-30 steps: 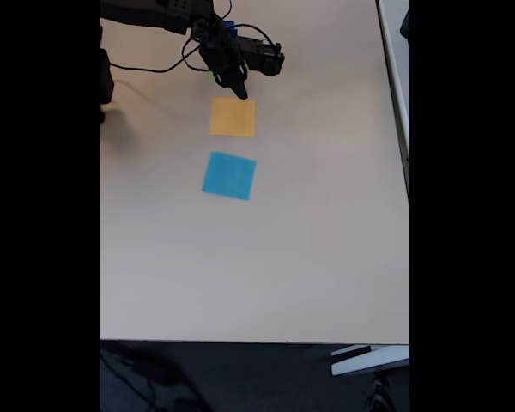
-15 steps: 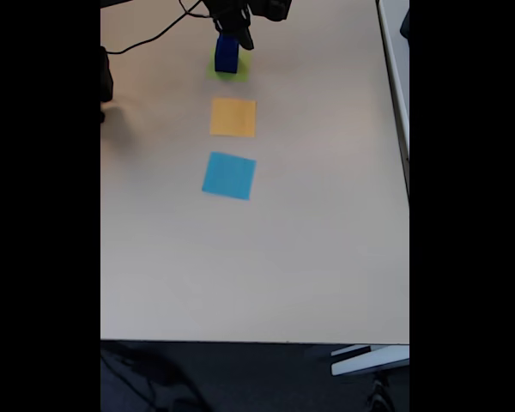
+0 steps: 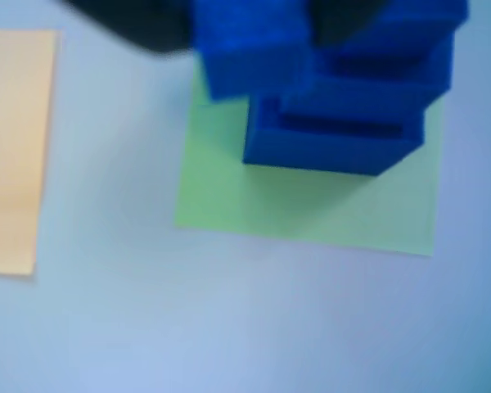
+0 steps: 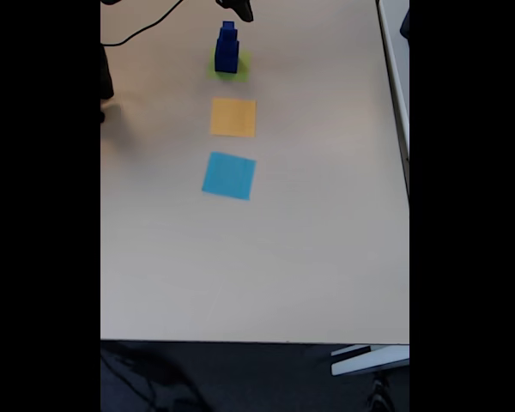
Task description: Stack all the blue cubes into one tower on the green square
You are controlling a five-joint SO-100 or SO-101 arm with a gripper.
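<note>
A tower of three blue cubes (image 4: 227, 47) stands on the green square (image 4: 238, 67) near the far edge of the table in the fixed view. The wrist view shows the same blue cubes (image 3: 335, 123) stepped one on another on the green square (image 3: 303, 213), all blurred. My gripper (image 4: 240, 10) hangs at the top edge of the fixed view, just above and right of the tower. In the wrist view, its dark fingers (image 3: 139, 24) grip the topmost cube.
An orange square (image 4: 233, 117) and a light-blue square (image 4: 229, 175) lie in a row in front of the green one. The orange square (image 3: 16, 147) sits at the left in the wrist view. A black cable (image 4: 146, 33) trails at the far left. The table edge (image 4: 395, 86) runs along the right.
The arm has drawn back toward the top edge of the fixed view. It covered the green square one second ago; now the tower is in view with the gripper above it.
</note>
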